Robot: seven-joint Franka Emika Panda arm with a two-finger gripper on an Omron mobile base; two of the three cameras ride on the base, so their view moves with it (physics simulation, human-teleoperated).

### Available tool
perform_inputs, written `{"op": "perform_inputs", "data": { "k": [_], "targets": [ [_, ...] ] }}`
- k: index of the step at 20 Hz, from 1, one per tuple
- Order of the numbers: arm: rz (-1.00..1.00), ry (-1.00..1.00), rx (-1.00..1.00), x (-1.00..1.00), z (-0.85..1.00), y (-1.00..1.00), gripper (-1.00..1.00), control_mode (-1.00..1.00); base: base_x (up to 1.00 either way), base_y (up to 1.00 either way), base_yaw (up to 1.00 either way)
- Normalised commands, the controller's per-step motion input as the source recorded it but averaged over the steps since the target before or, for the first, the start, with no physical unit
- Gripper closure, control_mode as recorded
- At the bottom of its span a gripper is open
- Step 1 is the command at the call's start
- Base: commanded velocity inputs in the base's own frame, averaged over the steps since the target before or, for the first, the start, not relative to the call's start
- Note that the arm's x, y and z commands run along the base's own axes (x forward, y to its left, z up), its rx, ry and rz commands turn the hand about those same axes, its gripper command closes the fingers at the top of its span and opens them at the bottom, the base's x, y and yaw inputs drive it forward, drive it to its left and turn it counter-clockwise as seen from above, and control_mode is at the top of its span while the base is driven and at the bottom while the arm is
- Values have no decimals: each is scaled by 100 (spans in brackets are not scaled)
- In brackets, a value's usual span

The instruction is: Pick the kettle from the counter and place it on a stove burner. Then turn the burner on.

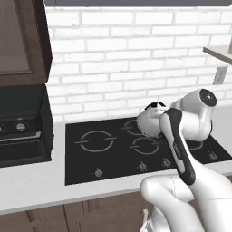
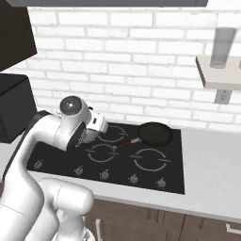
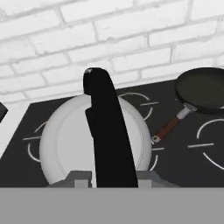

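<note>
kettle (image 1: pixel 148 122) in the left base view sits above the black glass stove (image 1: pixel 90 158), over the back rings toward the right, its silvery-white dome half hidden by the white arm; only the body's left flank and a bit of black top show. whether it rests on the glass or hangs just over it cannot be told from here. the pale surface (image 1: pixel 36 186) runs along the front of the stove.

right base view: the arm's wrist blocks the kettle, and the end effector's fingers are hidden behind it. a black frying pan (image 2: pixel 154 133) with a reddish handle lies on the back right ring, well apart from the wrist. the biggest ring, the burner (image 2: pixel 151 160), is at the front right and bare.

hand view: the end effector (image 3: pixel 111 177) is pinching the kettle's black handle (image 3: pixel 109 131), jaws pressed in on it from both sides at the bottom of the view. the kettle is a squat, smooth dome under the arched black strap, above a ring at the stove's left, with the pan up to the right.

judging by looks, the kettle is stiff, metal-like, fairly light if empty, and slick on its body. the handle is the sensible place to hold, near its middle so the dome hangs level and does not swing.
</note>
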Motion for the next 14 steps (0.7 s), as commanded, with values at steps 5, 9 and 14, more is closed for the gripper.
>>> {"op": "perform_inputs", "data": {
  "k": [5, 9, 14],
  "targets": [
    [0, 10, 0, 6, 0, 100, 100, -100, 0, 0, 0],
    [-3, 21, 0, 40, -10, 100, 100, -100, 0, 0, 0],
    [-18, 37, -2, 89, -20, 100, 100, -100, 0, 0, 0]
  ]
}}
